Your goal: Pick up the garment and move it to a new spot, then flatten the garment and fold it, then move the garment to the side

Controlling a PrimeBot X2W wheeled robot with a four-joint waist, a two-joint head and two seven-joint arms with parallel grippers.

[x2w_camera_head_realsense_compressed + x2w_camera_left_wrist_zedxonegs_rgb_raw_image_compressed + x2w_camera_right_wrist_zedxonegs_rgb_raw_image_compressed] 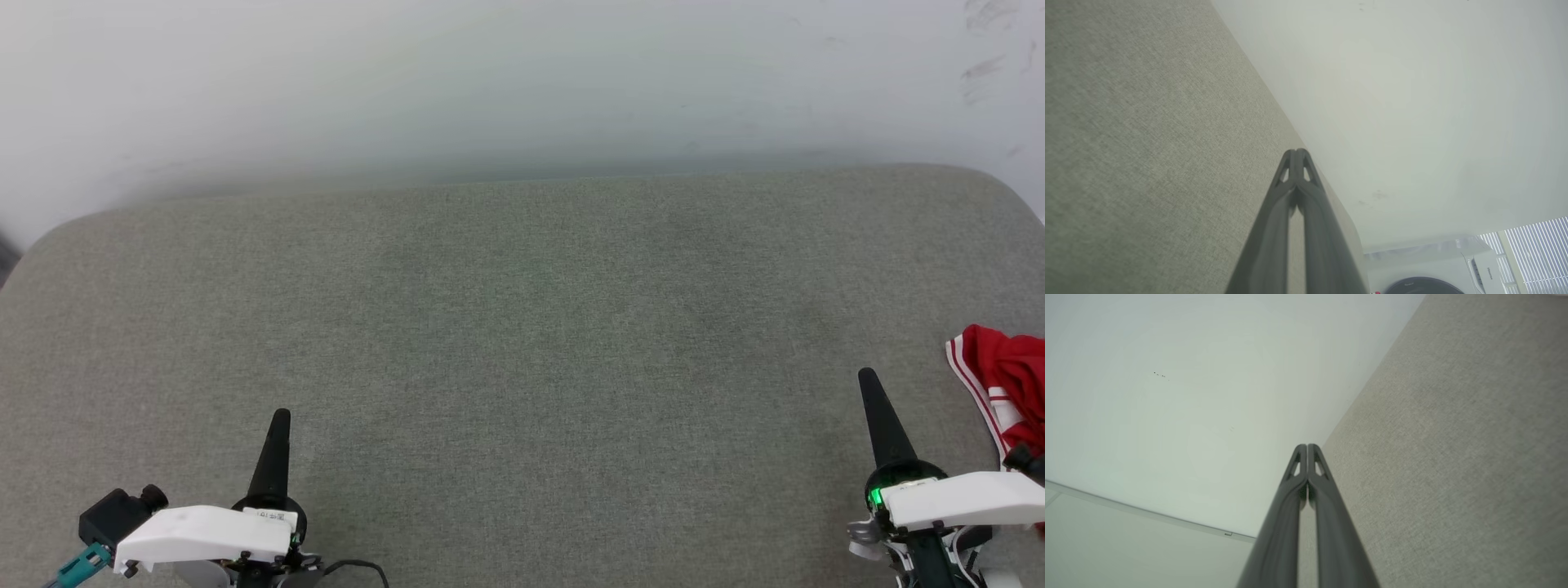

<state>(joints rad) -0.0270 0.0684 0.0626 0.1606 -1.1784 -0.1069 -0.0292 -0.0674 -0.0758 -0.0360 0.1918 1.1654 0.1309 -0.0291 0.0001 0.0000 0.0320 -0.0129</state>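
Note:
The garment (pixel 1008 384), red with white stripe trim, lies bunched at the far right edge of the head view, partly cut off by the frame. My right gripper (pixel 867 377) stands just left of it, apart from the cloth, fingers shut and holding nothing; the right wrist view shows its tips (pixel 1306 447) pressed together. My left gripper (pixel 280 416) rests at the lower left over the bare cushion, far from the garment, and the left wrist view shows its fingers (pixel 1297 152) shut and holding nothing.
A wide grey-green fabric surface (pixel 522 327) spreads before me, with a pale wall (pixel 522 82) behind its far edge. A white washing machine (pixel 1437 269) and window blinds (pixel 1535 253) appear in the left wrist view, beyond the surface's end.

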